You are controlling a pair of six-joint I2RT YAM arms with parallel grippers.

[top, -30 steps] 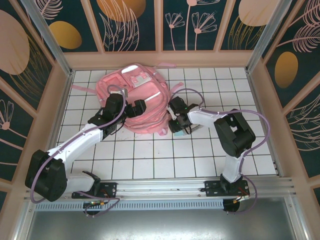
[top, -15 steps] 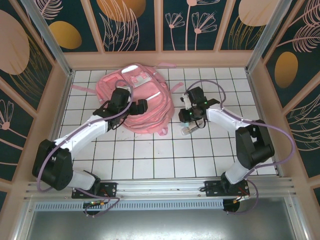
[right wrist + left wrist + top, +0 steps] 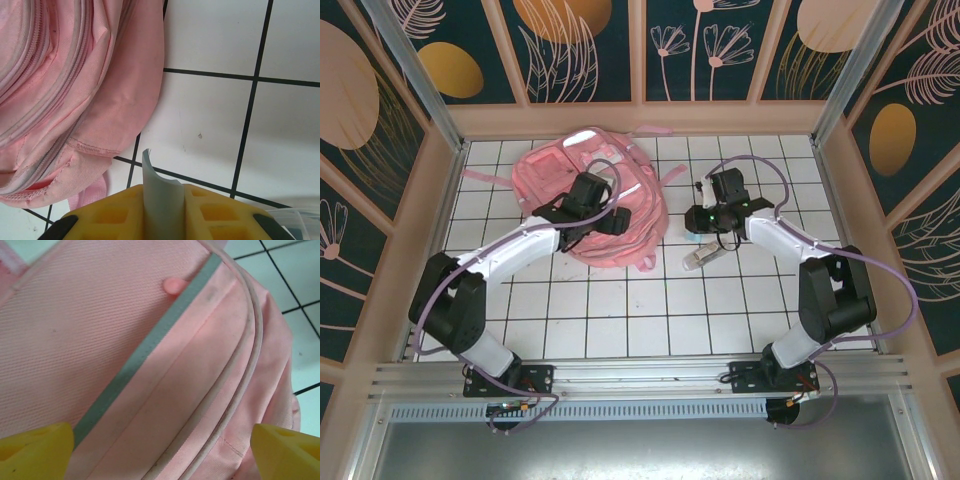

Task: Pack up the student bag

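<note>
student bag (image 3: 570,190): lying flat at the upper left-centre of the overhead view on the white tiled table (image 3: 620,320), with pink straps trailing out to either side.
left gripper (image 3: 617,219): hovering over the bag's lower right part. Its yellow fingertips (image 3: 35,450) are spread wide with nothing between them.
reflective stripe (image 3: 150,345): runs diagonally across the pink fabric under the left gripper.
right gripper (image 3: 699,219): just right of the bag, above the tiles, pinched tight on a thin pale grey sheet (image 3: 161,192) that stands up between its fingers.
clear plastic item (image 3: 697,259): lying on the tiles below the right gripper, apart from the bag. I can't make out what it is.
</note>
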